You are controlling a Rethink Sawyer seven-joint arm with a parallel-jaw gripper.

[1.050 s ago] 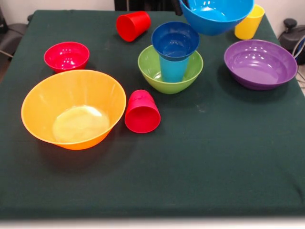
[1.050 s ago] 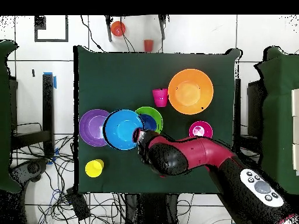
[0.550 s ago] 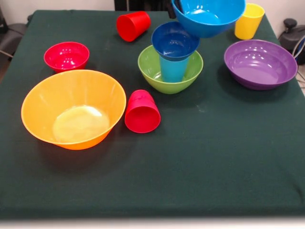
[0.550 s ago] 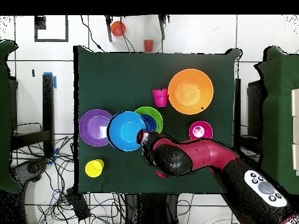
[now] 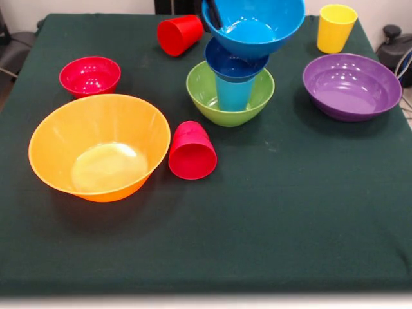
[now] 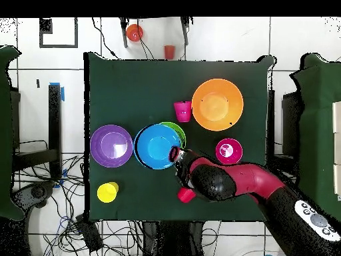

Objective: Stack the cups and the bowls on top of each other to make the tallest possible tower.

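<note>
Front view, current state: the medium blue bowl (image 5: 254,26) hangs directly above the tower (image 5: 233,80), which consists of the green bowl (image 5: 205,96) on the table (image 5: 290,212), the light blue cup (image 5: 233,93) standing upright in it, and the small dark blue bowl (image 5: 230,64) seated on that cup. I read the blue bowl's underside as touching or just clear of the dark blue bowl; I cannot tell which.

Jaws: the gripper (image 5: 214,13) shows as a dark finger inside the blue bowl's rim at the rim's left side, so I judge the jaws to be pinching that rim.

Procedure for the step in hand, as I judge it:
1. Centre the blue bowl over the dark blue bowl before lowering.
2. Lower slowly; the support is one narrow cup, so any side push could tip the tower.
3. Release only once the bowl sits level, since the grip is at one edge.

Unused items: orange bowl (image 5: 100,148), small red bowl (image 5: 90,75), purple bowl (image 5: 351,85), yellow cup (image 5: 336,28), and two red cups lying on their sides (image 5: 192,151) (image 5: 179,34).

Visibility limits: the blue bowl's top rim is cut off in the front view. Overhead, the arm (image 6: 233,183) covers the grasp point, and the blue bowl hides most of the tower.
</note>
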